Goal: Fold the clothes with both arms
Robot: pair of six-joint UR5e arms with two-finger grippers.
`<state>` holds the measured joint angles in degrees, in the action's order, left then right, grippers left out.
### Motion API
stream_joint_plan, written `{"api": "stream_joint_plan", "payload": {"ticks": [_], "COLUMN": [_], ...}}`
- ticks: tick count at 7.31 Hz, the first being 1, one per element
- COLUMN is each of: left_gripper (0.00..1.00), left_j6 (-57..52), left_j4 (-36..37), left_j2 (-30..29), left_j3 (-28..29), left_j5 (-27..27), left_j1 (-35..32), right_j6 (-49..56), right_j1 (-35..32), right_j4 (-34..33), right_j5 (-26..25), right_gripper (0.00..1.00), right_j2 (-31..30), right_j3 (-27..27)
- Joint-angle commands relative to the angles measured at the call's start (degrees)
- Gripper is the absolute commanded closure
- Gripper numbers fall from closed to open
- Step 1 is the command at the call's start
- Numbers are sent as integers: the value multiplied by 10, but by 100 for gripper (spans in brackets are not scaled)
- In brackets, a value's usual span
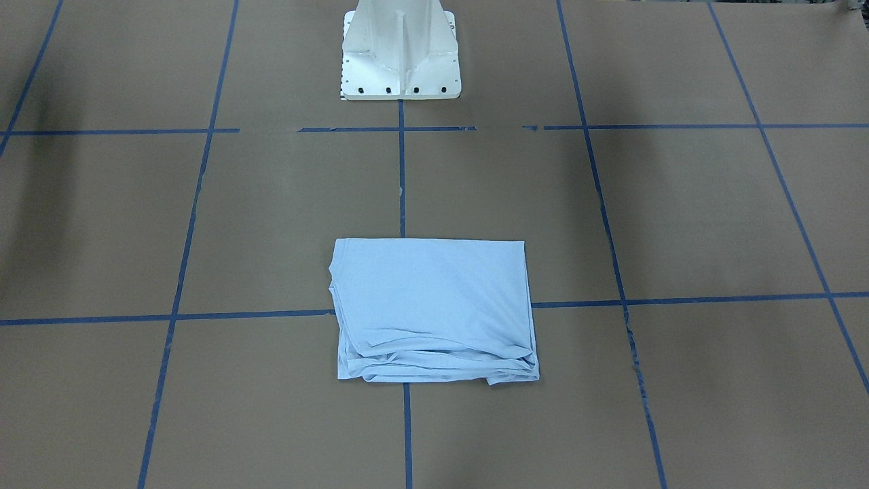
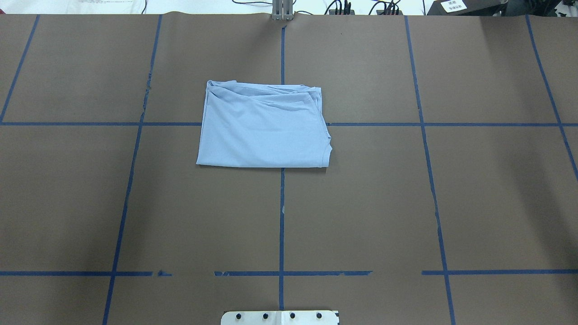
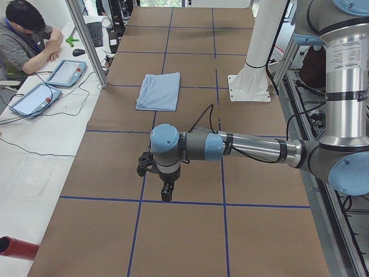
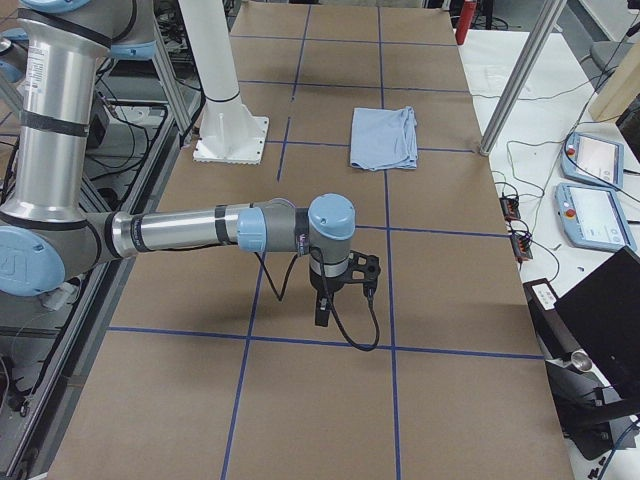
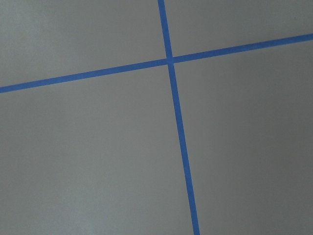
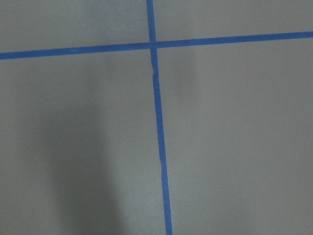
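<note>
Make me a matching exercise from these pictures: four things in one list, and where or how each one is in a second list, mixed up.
Column one
1. T-shirt
2. left gripper
3. pedestal base
4. person

Column two
A. at the white bench beside the table
B. folded into a rectangle, lying flat mid-table
C. upright at the table's robot-side edge
D. hanging above bare table, well away from the cloth

Pairs: 1-B, 2-D, 3-C, 4-A
</note>
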<state>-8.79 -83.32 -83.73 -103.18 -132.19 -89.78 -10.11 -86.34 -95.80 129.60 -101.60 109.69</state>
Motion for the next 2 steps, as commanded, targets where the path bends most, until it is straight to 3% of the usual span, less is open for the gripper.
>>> {"api": "stream_joint_plan", "payload": {"ticks": [1,2], "left_gripper": [0,0], "left_j6": [0,0], "left_j4": [0,0], "left_j2": [1,1], "left_j3": [0,1], "left_j5": [0,0], "left_j1": [0,0], "right_j6": [0,0], "right_j1": [0,0], "right_j4": [0,1], "right_j5": [1,1], "right_gripper": [0,0], "right_j2": [0,0], "right_j3": [0,1]}}
